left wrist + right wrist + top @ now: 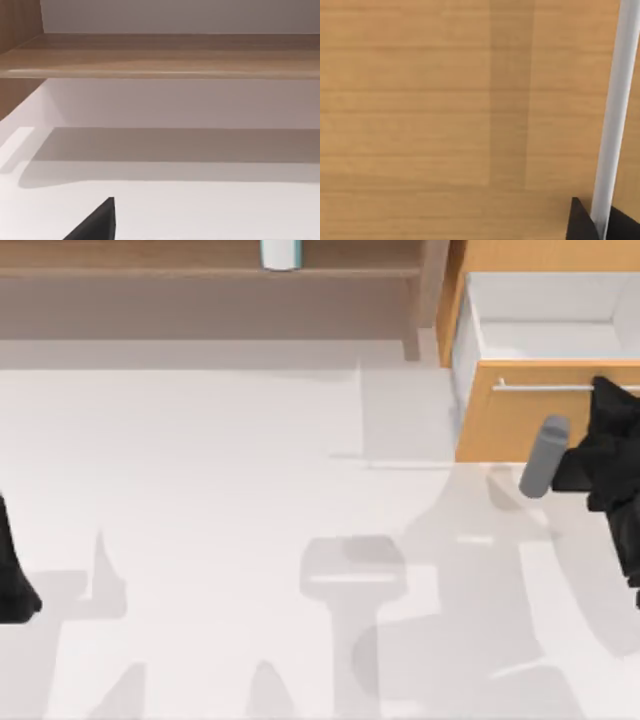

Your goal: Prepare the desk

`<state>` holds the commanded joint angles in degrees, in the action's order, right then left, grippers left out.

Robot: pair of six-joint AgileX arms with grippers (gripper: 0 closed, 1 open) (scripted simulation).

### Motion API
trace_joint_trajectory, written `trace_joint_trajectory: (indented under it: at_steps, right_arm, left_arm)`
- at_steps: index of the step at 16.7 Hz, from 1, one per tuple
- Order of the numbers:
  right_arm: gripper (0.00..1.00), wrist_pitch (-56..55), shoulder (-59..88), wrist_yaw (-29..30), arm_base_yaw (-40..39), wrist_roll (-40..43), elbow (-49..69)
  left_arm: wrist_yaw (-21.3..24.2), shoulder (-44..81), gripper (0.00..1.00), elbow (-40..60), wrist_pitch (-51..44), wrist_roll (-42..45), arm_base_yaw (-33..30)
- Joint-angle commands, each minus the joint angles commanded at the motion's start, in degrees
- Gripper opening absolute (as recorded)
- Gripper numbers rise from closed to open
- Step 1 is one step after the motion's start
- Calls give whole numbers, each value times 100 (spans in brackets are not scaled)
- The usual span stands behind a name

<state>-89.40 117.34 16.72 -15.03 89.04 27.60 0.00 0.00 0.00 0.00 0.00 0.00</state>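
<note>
Orange-tan wooden drawer (520, 425) stands pulled open at top view's right, white inside exposed. Right gripper (596, 225) fingers straddle thin silver bar handle (615, 115), closed on it for pulling. Left gripper (15, 585) parked at left edge; finger state cannot tell.

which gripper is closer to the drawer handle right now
Right. The right gripper is at the silver drawer handle, its fingers either side of the bar in the right wrist view. The left gripper sits at the desk's far left edge.
</note>
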Motion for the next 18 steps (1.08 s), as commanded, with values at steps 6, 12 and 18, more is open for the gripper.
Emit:
trace_joint_trajectory:
  at_steps: [6,12,18]
  right_arm:
    - [0,309,143,-114,131,-2,429]
    - [0,496,260,-157,158,-8,756]
    - [0,1138,687,-339,350,-9,1799]
  left_arm:
    - [0,0,100,0,0,0,0]
    - [0,0,100,0,0,0,0]
    - [0,0,100,0,0,0,0]
